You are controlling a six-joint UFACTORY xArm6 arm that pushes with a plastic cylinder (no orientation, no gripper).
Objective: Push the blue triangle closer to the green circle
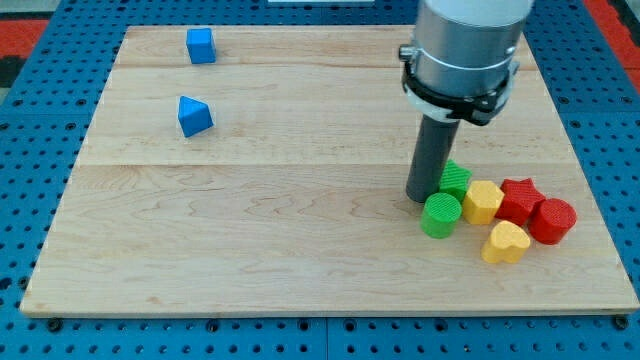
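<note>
Sitting right down among the cluster at the view's lower right, my tip rests just beside the green ridged plastic cylinder, the green circle, with a second green block tucked behind the rod. This end effector is a plain dark rod, so it has no jaws to spread or pinch, and it holds nothing.

And the blue plastic triangle? Way over at the view's upper left of the pale wooden bench, well apart from the tip, with a blue cube above it near the top edge.

The key line, I'd judge: the triangle lies up and to the left of the tip, while the circle lies down and to the right of the triangle. So the rod would need to get round to the triangle's far upper-left side before pushing.

Also there are two yellow blocks, a red star and a red cylinder. No labels or writing can be read anywhere.
</note>
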